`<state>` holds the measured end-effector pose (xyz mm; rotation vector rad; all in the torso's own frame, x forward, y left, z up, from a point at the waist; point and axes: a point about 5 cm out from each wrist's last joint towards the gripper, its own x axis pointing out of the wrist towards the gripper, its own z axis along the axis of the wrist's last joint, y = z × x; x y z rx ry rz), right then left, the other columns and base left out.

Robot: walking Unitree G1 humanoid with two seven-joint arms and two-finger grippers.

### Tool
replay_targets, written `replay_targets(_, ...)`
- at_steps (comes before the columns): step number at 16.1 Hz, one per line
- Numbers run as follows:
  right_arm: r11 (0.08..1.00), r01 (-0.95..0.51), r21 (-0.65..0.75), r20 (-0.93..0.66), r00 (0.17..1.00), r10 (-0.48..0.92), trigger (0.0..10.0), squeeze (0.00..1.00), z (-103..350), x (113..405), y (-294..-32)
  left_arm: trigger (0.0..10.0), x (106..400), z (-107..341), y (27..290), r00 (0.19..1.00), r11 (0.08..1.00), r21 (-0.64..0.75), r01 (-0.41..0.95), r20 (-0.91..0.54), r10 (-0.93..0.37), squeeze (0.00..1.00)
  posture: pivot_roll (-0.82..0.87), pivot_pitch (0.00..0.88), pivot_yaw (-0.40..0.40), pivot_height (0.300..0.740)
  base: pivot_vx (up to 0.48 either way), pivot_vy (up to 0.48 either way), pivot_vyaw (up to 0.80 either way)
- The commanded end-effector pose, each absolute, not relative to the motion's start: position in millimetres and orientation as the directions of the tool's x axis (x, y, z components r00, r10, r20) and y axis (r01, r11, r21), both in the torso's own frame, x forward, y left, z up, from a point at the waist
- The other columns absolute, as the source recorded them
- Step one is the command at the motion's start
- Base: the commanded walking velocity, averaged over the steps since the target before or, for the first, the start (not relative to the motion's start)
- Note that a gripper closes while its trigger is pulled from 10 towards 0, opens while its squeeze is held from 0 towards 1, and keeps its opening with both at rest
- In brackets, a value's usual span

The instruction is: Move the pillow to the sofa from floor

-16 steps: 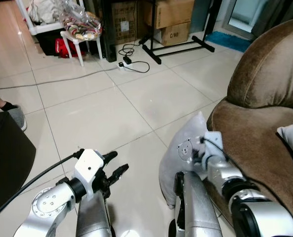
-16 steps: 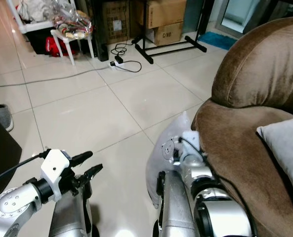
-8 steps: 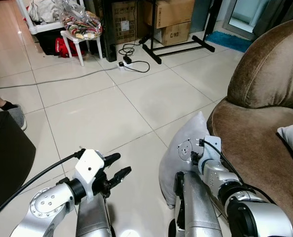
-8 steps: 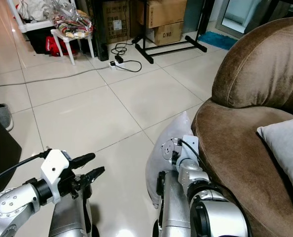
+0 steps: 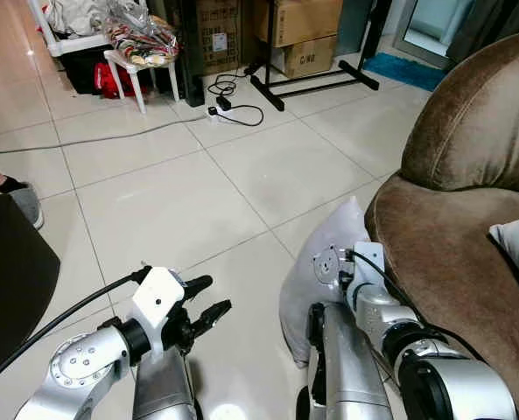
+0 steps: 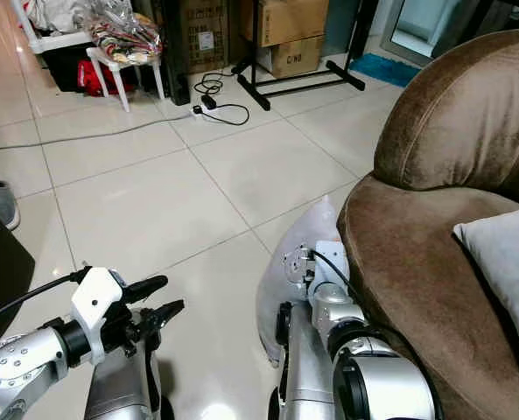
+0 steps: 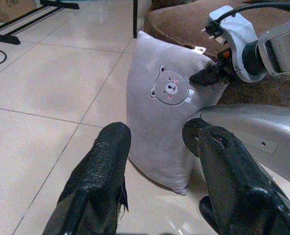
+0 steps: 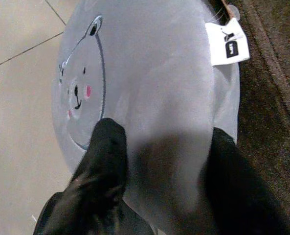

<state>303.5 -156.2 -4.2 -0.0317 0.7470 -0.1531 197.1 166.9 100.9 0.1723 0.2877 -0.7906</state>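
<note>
The gray pillow point(image 7: 165, 122) w/ a small bear face stands on its edge on the tile floor point(image 5: 171, 201), leaning vs the front of the brown sofa point(image 5: 469, 175). It is not on the sofa yet.

The right gripper point(image 8: 159, 166) is at the pillow's top edge, next to the sofa. Its 2 black fingers point(image 8: 103, 161) sit one on each side of the soft pillow, and the cloth bulges between them, but it is not yet pinching the pillow. A white tag point(image 8: 228, 41) hangs from the pillow near the sofa side.

The left gripper point(image 5: 202, 300) is over bare floor, well apart from the pillow. Its fingers are spread open w/ nothing in them.

Another light pillow point(image 6: 504, 262) lies on the sofa seat, at the right edge. Far back are cardboard boxes point(image 5: 307, 22), a white stool point(image 5: 141, 74) and a cord point(image 5: 233, 105) on the floor.
</note>
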Motion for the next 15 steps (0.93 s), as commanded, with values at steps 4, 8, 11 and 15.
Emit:
replay_targets(4, 0.993, 0.094, -0.069, -0.682, 0.722, -0.116, 0.0, 0.0, -3, 306, -149, 10.0, 196, 103, 162, 0.64, 0.667, 0.033, 0.745, -0.317, -0.7, 0.0, 0.04, 0.035, -0.022, 0.462, 0.0, 0.0, 0.0)
replay_targets(8, 0.997, 0.054, -0.054, -0.691, 0.719, -0.076, 0.0, 0.0, -4, 305, -144, 10.0, 199, 103, 162, 0.641, 0.666, 0.034, 0.745, -0.315, -0.7, 0.0, 0.04, 0.022, -0.02, 0.462, 0.0, 0.0, 0.0)
replay_targets(11, 0.998, 0.035, -0.044, -0.688, 0.724, -0.056, 0.0, 0.0, -4, 305, -137, 10.0, 200, 102, 165, 0.653, 0.679, 0.038, 0.733, -0.316, -0.688, 0.0, 0.03, 0.0, -0.015, 0.462, 0.0, 0.0, 0.0)
replay_targets(15, 0.986, -0.085, 0.147, -0.616, 0.772, 0.158, 0.0, 0.0, 10, 315, -100, 10.0, 205, 104, 172, 0.765, 0.783, 0.068, 0.619, -0.279, -0.581, 0.0, 0.03, 0.0, -0.016, 0.462, 0.0, 0.0, 0.0)
